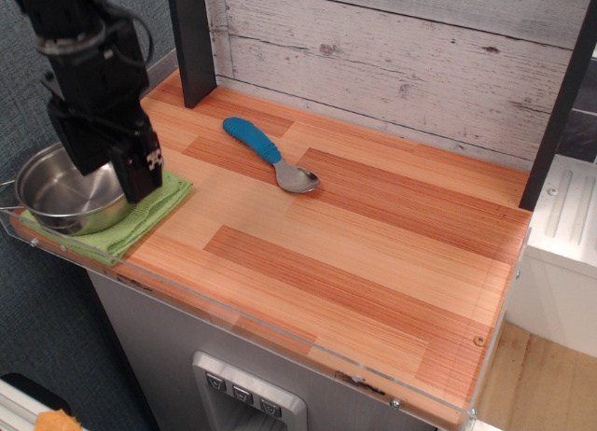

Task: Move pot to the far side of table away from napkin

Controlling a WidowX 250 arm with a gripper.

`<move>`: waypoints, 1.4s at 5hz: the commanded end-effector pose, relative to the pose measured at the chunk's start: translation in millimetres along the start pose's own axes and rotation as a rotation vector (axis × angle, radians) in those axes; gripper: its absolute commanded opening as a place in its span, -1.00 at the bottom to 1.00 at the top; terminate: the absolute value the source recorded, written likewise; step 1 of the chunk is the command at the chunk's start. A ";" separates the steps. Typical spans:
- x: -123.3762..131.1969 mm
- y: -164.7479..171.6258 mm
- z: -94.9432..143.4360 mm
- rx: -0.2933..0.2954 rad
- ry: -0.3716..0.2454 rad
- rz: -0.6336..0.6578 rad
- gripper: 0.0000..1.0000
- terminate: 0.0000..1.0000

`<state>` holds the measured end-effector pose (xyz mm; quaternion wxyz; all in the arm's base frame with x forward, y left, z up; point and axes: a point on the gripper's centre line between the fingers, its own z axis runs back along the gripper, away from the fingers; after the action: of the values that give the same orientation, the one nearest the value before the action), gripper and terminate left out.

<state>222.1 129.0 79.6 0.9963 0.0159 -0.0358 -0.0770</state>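
Observation:
The shiny steel pot [58,196] sits on the folded light-green napkin [140,221] at the left front corner of the striped wooden table [354,235]. My black gripper [110,174] hangs over the pot's right side and hides its right rim and handle. Its two fingers [138,174] point down and stand apart, so it is open and holds nothing. Whether the fingers touch the pot cannot be told.
A blue-handled metal spoon [270,156] lies at the middle back of the table. A dark post [191,39] stands at the back left, another at the right edge [560,104]. A whitewashed plank wall [392,48] runs behind. A clear acrylic rim [280,324] lines the front.

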 end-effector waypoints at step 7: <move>11.9 36.8 -34.8 0.063 -0.001 0.025 -1.00 -1.00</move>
<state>237.4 159.6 29.7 0.9975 0.0308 -0.0138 -0.0614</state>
